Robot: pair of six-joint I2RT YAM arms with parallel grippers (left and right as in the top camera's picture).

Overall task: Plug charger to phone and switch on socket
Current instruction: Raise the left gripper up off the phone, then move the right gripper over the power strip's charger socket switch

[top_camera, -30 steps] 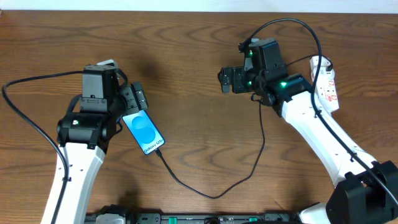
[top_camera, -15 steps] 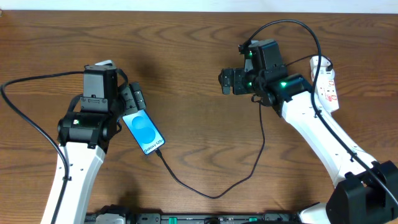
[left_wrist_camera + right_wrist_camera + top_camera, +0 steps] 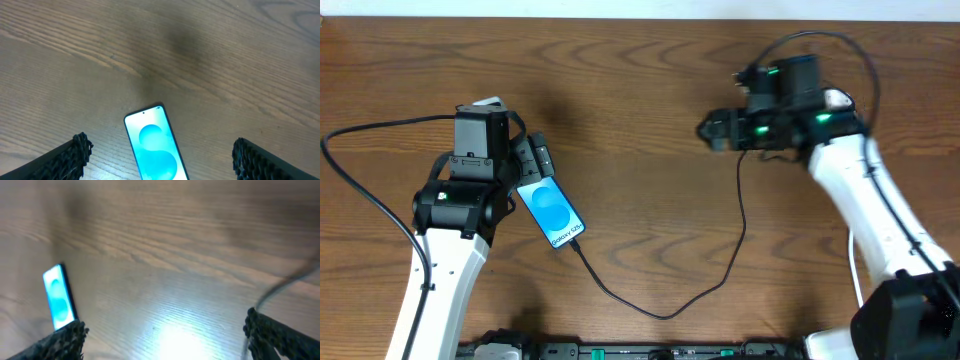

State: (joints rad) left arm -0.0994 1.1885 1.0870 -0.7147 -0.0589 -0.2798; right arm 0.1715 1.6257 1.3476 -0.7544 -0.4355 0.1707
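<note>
1. Looping across the wooden surface [image 3: 640, 80], the black charger [image 3: 665, 312] cable meets the phone's [image 3: 551, 212] near end.
2. Phone lies screen-up, lit blue, just below the left fingers [image 3: 75, 155], which are spread wide and empty.
3. Farther right, the right fingers [image 3: 270, 330] are spread wide, holding nothing.

The phone [image 3: 552, 213] carries one line of small dark text at the lower end of its screen: "Galaxy S25+".

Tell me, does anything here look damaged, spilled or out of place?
Nothing stands out. The phone lies flat, screen up and lit, and the charger runs from its lower end in one loose curve without knots.
</note>
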